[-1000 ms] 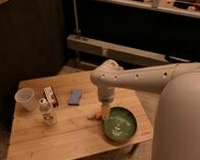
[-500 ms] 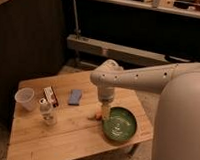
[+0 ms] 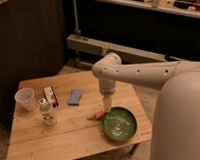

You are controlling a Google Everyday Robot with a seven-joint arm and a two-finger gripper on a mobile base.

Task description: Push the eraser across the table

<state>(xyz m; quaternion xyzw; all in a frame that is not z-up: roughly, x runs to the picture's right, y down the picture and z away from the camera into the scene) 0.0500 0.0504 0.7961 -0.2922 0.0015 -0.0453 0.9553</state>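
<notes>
Arm and gripper moved up slightly vs. the frames 1.0 s and 0.5 s back: every item on the tabletop (image 3: 66,140) sits in the same spot.

Gripper (image 3: 107,106): points straight down over the right-middle of the tabletop, tip well above the surface, just above-left of the green bowl (image 3: 119,124) rim. Small orange item (image 3: 98,115) lies just below-left of the tip; touching or not, can't tell. Whether the gripper is open or closed: can't tell either.

Eraser (image 3: 51,96): left half of the tabletop, white with red and dark markings, long axis running roughly front to back in this view. Well apart from the gripper.

Blue pad (image 3: 75,97): flat, just right of the eraser with a gap, lying between eraser and gripper.

Clear bottle (image 3: 47,112): upright, just in front of the eraser toward the near edge; contact between the two, can't tell.

White cup (image 3: 25,99): upright, left of the eraser, near the left edge.

Green bowl: front-right area, close to the right edge, sitting upright.

Arm comes in from the white robot body (image 3: 181,123) that fills the right side, bends over the far part of the tabletop, then drops vertically to the gripper.
</notes>
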